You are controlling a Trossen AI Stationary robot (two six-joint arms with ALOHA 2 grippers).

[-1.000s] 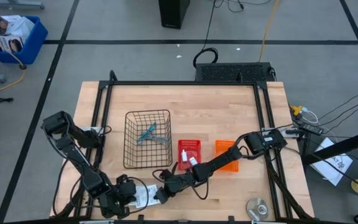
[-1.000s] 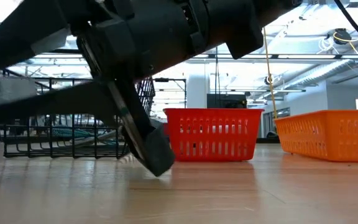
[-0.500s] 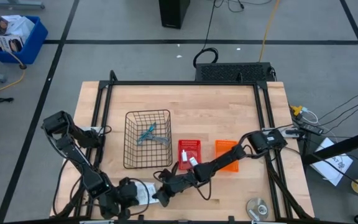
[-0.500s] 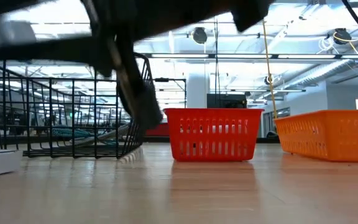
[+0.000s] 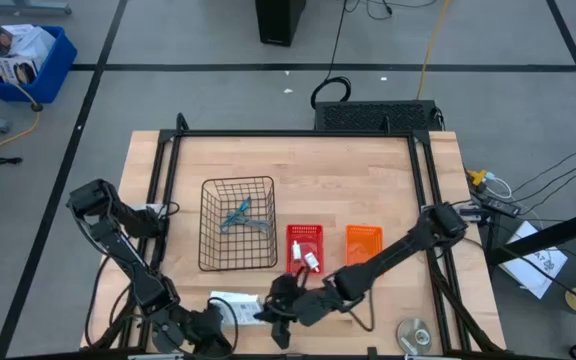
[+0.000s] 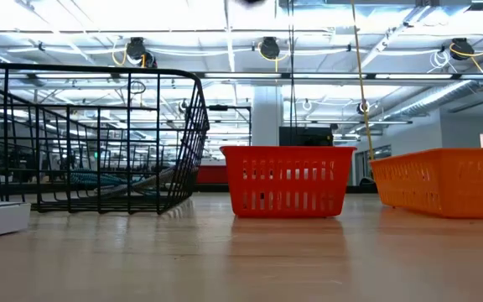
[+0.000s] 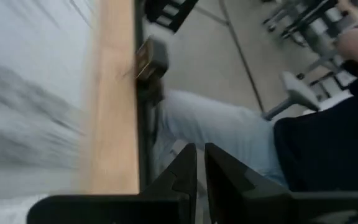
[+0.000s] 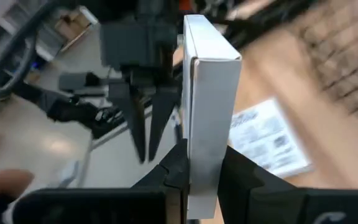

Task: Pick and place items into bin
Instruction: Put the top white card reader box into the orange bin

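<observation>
clearly the right gripper (image 8: 191, 171) pinches a slim white box (image 8: 209, 106) edge-on at the table's near edge, well short of the wire bin (image 5: 238, 223); that thin hold could let it twist free. the left gripper (image 7: 199, 180), nearly closed, holds nothing.

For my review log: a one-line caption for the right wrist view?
Right gripper shut on a white box, left gripper beyond.
</observation>
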